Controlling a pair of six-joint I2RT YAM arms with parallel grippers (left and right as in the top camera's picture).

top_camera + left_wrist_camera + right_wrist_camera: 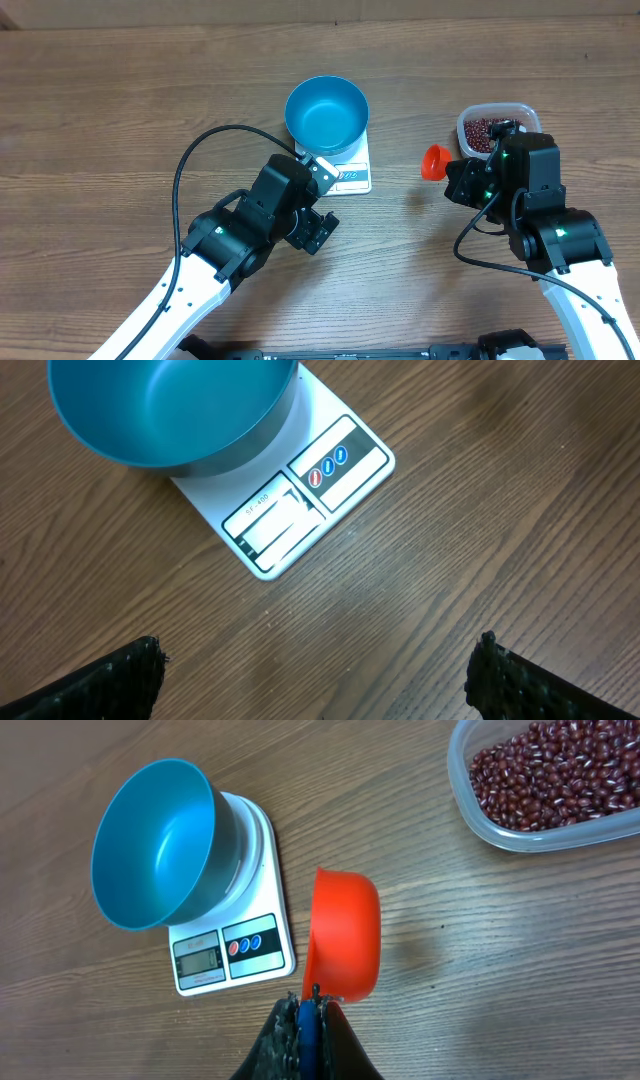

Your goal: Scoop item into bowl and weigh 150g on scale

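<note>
Pinched tight on handle [306,1010] of orange scoop [345,935] with right fingers [280,1042]. Beans [560,775] in clear tub [462,795] near scoop, ahead-right of it, well apart from left fingers [110,680]. Empty bowl [150,840] on scale [255,905], left of scoop. Left fingers spread wide, holding nothing, above tabletop [500,510].

The far part of the left half of the table [90,110] lies bare, broad room for any approach. Toward the middle of the far edge the blue bowl [326,115] sits on the scale [355,180]. Its high wall blocks low passes, while the space above its mouth is open. The left gripper [318,645], jaws wide, hangs over bare wood on the scale's near side, and its arm [230,240] and black cable [200,145] close that quarter. Between the scale and the clear tub [497,107] toward the right edge, the orange scoop [435,161], pinched in the right gripper [308,1005], fills the gap.
</note>
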